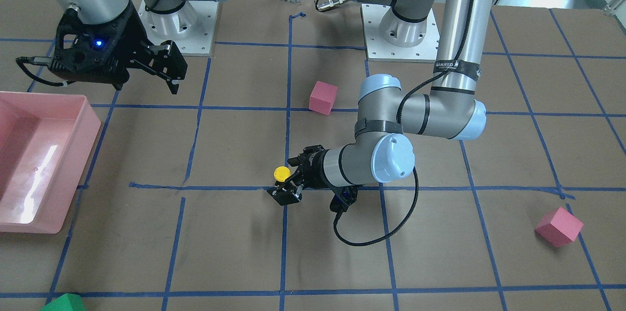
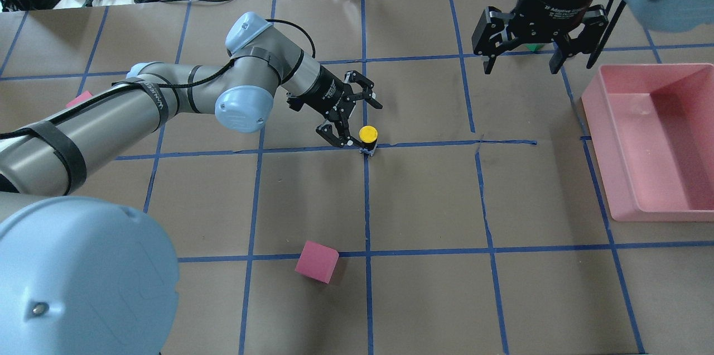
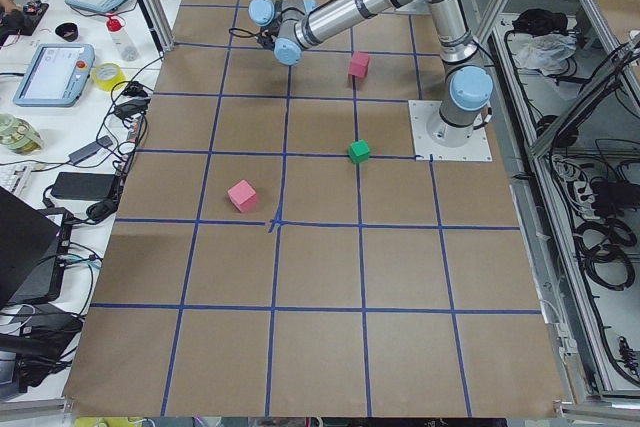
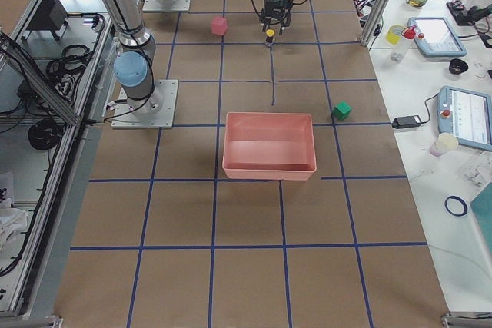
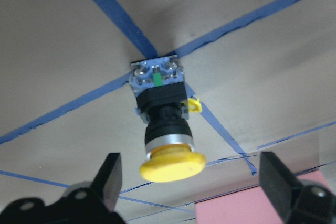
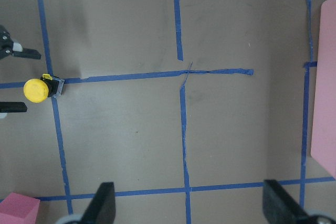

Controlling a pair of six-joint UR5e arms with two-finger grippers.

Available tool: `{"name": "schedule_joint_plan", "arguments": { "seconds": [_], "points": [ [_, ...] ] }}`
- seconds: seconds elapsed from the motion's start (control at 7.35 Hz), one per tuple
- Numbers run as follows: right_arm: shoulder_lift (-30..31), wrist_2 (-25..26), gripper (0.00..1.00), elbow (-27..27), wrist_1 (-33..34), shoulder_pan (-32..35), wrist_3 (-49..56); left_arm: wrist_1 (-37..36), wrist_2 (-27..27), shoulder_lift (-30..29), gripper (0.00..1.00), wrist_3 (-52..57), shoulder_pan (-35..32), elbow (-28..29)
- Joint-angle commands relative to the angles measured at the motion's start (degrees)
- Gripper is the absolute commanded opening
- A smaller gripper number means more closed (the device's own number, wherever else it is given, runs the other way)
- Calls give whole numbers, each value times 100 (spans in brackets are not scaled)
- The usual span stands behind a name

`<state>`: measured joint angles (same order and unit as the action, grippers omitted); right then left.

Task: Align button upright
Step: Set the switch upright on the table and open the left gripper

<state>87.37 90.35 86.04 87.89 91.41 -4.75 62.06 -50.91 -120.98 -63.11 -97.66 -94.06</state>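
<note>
Left gripper (image 2: pixel 362 123) low at mid-worktop, tilted, spread wide, empty | button (image 5: pixel 165 124) upright just ahead, base half hidden overhead | right gripper (image 2: pixel 521 67) open, empty

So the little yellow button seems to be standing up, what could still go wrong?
Two things, I think. The left gripper is open with its fingers close on either side of the button, so pulling away carelessly could clip the wide cap and topple it. Also, the button looks top-heavy, and its small base sits on a blue tape crossing, which may be uneven footing.
</note>
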Motion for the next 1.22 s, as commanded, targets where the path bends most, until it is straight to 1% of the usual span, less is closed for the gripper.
{"name": "schedule_joint_plan", "arguments": {
  "seconds": [0.0,0.14,0.27,0.41,0.68,0.82,0.95,1.09],
  "points": [
    [0,0,100,0,0,0,0,1049,-995,354,100,340,28,919],
    [0,0,100,0,0,0,0,1411,-1199,643,100,682,19,1203],
    [0,0,100,0,0,0,0,1745,-1645,986,100,1164,-15,1292],
    [0,9,100,0,-9,0,0,2009,-2181,1372,100,1882,-7,1293],
    [0,9,100,0,-9,0,0,2432,-2772,2040,100,3552,63,1267],
    [0,0,100,0,-9,0,0,2477,-3166,2305,100,4578,159,1241],
    [0,9,100,0,-9,0,0,2487,-3527,2525,100,5266,221,1206],
    [0,9,100,0,-9,0,0,2530,-3966,2579,100,5917,274,1058]
  ]
}}
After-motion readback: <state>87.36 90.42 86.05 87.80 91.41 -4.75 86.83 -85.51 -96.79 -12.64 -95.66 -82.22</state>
